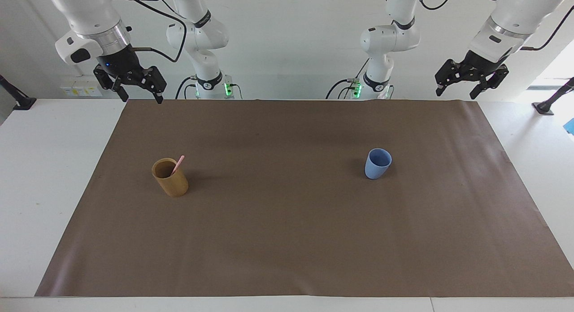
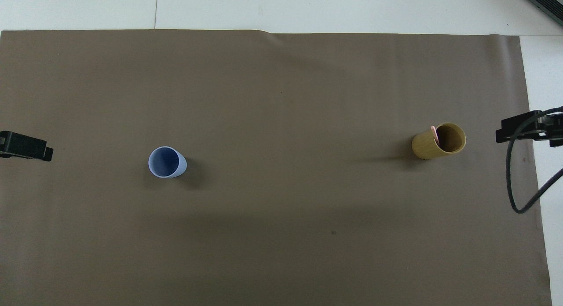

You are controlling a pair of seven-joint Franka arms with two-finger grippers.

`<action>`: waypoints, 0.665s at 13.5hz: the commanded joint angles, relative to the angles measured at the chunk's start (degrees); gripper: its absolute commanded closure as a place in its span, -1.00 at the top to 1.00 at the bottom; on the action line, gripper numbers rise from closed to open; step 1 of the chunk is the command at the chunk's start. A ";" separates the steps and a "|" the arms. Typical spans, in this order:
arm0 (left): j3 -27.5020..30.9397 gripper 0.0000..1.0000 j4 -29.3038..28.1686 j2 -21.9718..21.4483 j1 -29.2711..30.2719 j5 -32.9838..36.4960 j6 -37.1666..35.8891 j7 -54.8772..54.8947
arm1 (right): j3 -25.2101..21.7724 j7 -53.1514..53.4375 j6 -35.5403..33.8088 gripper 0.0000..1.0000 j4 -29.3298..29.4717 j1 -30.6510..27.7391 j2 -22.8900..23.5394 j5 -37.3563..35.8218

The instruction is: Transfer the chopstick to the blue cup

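Note:
A pale pink chopstick (image 1: 178, 165) stands tilted in a tan-brown cylindrical cup (image 1: 172, 183) toward the right arm's end of the table; only its top sticks out. It also shows in the overhead view (image 2: 435, 133), in the tan cup (image 2: 424, 148). The light blue cup (image 1: 377, 165) stands upright and empty toward the left arm's end; it shows in the overhead view too (image 2: 167, 162). My right gripper (image 1: 141, 98) hangs open and empty, raised over the mat's right edge. My left gripper (image 1: 456, 94) hangs open and empty, raised over the mat's left edge.
A brown mat (image 1: 287, 240) covers most of the white table (image 1: 40, 177). The two cups stand far apart on it. A black cable (image 2: 512, 183) loops down beside the right gripper (image 2: 525, 128). The left gripper's tip (image 2: 26, 146) shows at the mat's edge.

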 commanded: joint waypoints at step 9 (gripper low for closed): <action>-0.38 1.00 -2.50 -1.98 0.69 -1.60 -0.69 0.36 | 0.24 -0.46 0.10 1.00 -0.66 -0.12 -0.71 -0.51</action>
